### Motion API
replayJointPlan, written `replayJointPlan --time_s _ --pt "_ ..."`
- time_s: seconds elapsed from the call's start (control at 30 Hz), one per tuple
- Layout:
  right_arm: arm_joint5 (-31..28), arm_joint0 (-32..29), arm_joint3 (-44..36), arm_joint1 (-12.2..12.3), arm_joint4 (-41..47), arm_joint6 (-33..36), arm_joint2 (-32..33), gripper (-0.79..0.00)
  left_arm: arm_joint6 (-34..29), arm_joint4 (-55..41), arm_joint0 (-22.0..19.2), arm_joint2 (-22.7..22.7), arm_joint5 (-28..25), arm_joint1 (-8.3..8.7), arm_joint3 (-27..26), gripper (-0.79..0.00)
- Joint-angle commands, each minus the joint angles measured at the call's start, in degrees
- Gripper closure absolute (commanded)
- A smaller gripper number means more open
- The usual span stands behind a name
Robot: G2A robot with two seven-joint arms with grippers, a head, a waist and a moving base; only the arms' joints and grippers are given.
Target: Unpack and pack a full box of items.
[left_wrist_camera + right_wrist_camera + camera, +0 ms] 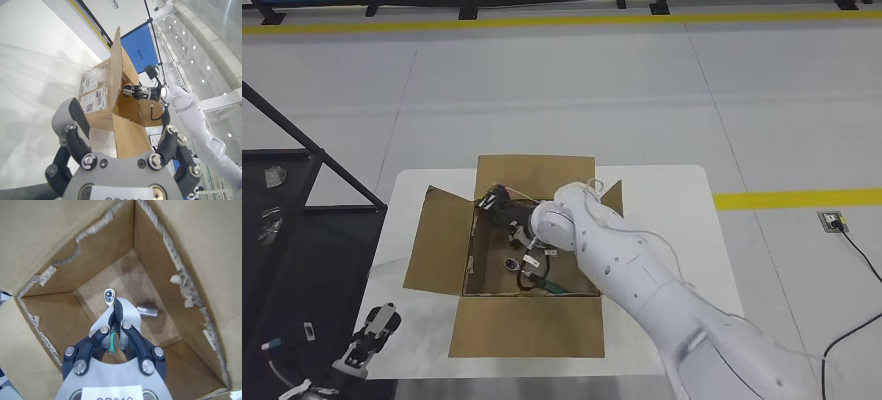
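An open cardboard box (527, 325) stands on the white table (672, 200) with its four flaps spread. My right gripper (115, 302) is down inside the box (56, 313), shut on nothing, above a ratchet wrench (109, 295) that has a silver head and a green handle. A short metal socket (147, 311) lies on the box floor just beside the gripper. My left gripper (124, 125) hangs open and holds nothing at the table's front left corner (380, 325), apart from the box (105, 66). From there the right gripper (126, 92) shows at the box's opening.
A black frame with a dark surface (282, 200) stands left of the table. The box's labelled side wall (93, 98) faces the left gripper. Bare table lies to the right of the box and along its front edge.
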Motion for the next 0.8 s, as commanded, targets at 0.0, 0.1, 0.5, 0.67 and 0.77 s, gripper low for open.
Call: replayJointPlan --time_s 0.0,0.1,0.5,0.67,0.77 --pt "0.8 -2.5 -7.9 2.0 -1.5 1.6 1.8 0.0 0.1 0.1 -0.1 0.2 0.2 -0.03 -0.5 -0.785" --pt "2.5 -8.6 -22.3 5.7 -4.8 5.9 6.0 0.0 0.5 0.4 -0.3 0.6 0.8 -0.08 -1.3 -0.785" --pt "2.0 -34.6 -65.0 14.0 -13.5 17.4 21.1 -0.785 1.5 4.8 -3.7 3.7 3.7 -0.14 -2.9 -0.785" --pt "2.0 -34.6 -65.0 14.0 -13.5 17.4 21.1 -0.785 3.5 6.9 -5.5 5.1 5.6 -0.25 -3.3 -0.785" --pt "1.8 -35.2 -65.3 14.1 -13.5 16.1 21.1 -0.785 4.3 8.1 -6.6 6.1 7.1 -0.31 -3.4 -0.785"
